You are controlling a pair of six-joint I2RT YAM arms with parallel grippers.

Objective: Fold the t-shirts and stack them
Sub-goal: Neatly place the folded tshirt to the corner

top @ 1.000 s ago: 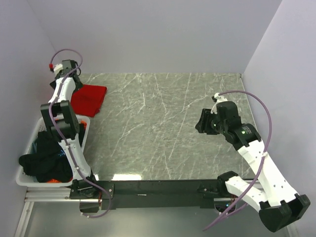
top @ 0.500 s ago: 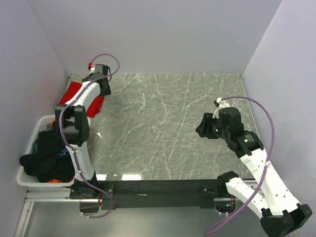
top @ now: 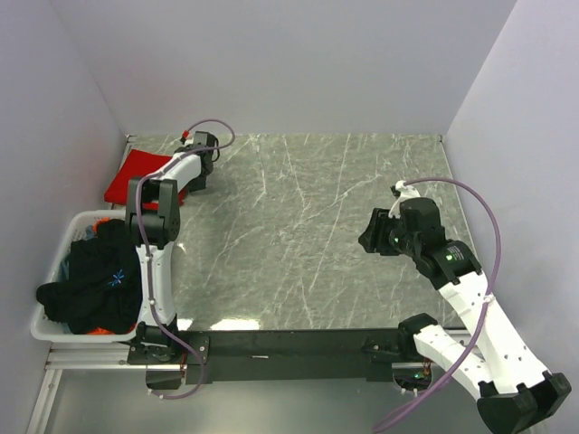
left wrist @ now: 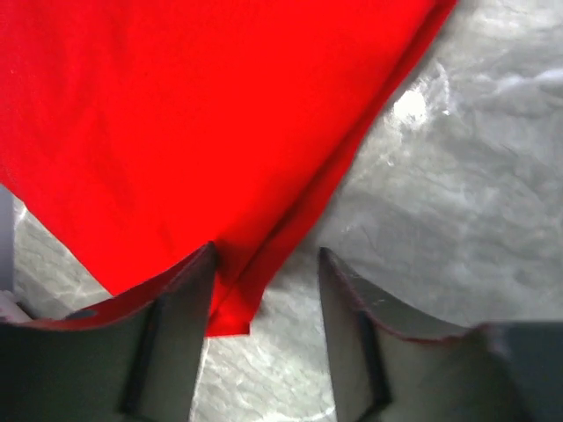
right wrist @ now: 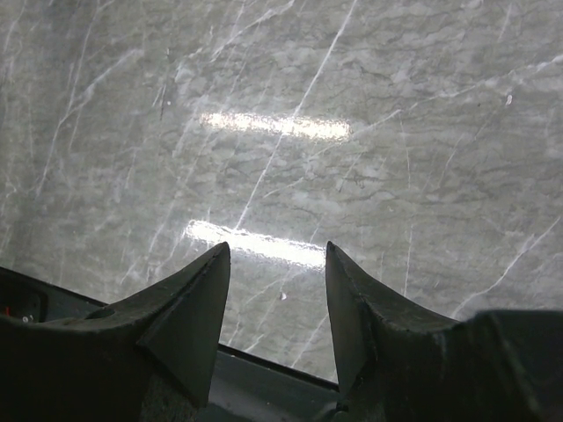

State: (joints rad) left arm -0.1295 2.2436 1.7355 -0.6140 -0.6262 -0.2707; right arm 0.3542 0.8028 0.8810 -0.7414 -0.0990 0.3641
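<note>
A plain red t-shirt (top: 136, 174) lies flat at the table's far left corner. My left gripper (top: 192, 181) is low at its right edge. In the left wrist view the red t-shirt (left wrist: 176, 132) fills the upper left, and one folded corner of it lies between the jaws close to the left finger (left wrist: 180, 334). The left gripper (left wrist: 267, 255) is open, with bare table showing beside the corner. Black t-shirts (top: 90, 289), one with a small blue mark, are heaped in the basket. My right gripper (top: 371, 231) hangs open over bare table at the right, also empty in its own view (right wrist: 277, 251).
A white slotted basket (top: 43, 327) stands at the near left beside the left arm's base, with something orange showing under the black cloth. Grey walls close in the table on the left, far side and right. The black mounting rail (top: 289, 344) runs along the near edge.
My left arm has swung right from the far-left wall and come down at the red t-shirt's right edge, its jaws narrowing. The right arm has barely shifted.
</note>
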